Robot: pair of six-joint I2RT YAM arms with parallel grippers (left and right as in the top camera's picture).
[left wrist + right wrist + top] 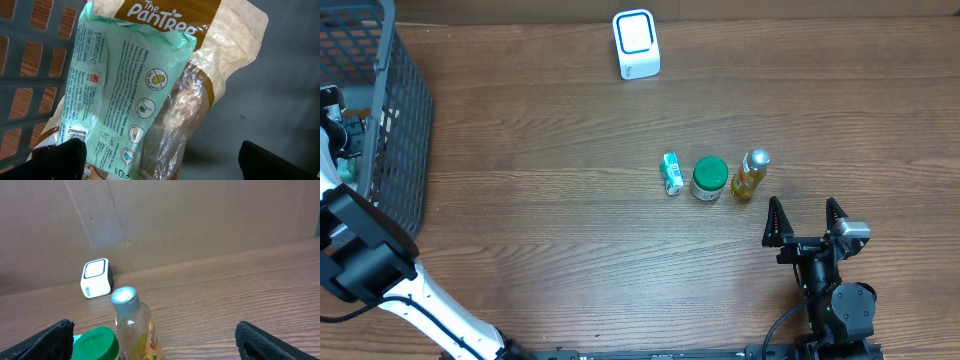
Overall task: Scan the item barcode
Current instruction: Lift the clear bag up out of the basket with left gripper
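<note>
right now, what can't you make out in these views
- Barcodes on the green box, green-lidded jar and bottle: overhead, too small to find.
- Bottle label: right wrist, cut off by the bottom edge.
- Pantree bag: left wrist, largely covered by the green pack.
- Basket contents: overhead, largely hidden by its wall and the left edge.

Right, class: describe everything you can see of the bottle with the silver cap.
The bottle looks like clear plastic, holds yellow liquid, and has a silver cap and a yellow and red label. It stands upright on the wooden table, rightmost in a row of three, beside a green-lidded jar; whether they touch is unclear.
</note>
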